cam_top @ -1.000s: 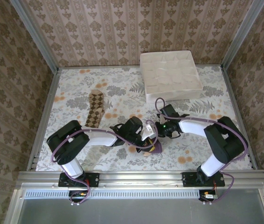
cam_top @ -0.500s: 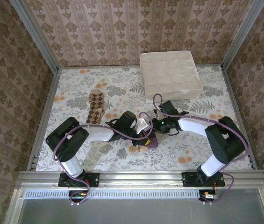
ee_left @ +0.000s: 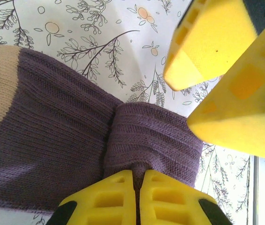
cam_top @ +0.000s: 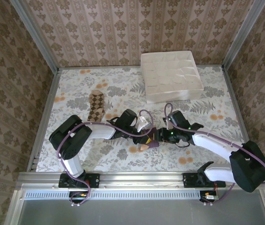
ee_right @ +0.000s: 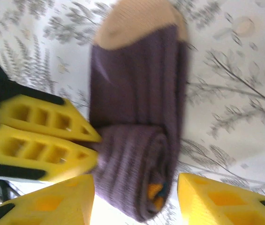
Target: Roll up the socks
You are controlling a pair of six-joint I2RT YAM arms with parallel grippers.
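Right wrist view showed the dark purple knitted sock (ee_right: 137, 93) half rolled on the floral counter (ee_right: 240, 70). The left pincer (ee_right: 97, 149) was pinched shut on the roll and the right pincer (ee_right: 136, 183) stood spread astride it, gripping nothing. If that thin pinch slipped, the roll would likely spring open.

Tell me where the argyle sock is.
In the top view, the argyle sock lies left of centre on the table, left of the white divider box, just beyond the left arm.

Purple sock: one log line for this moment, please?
purple sock: half-rolled; left jaws: shut on it; right jaws: open astride roll; argyle sock: flat
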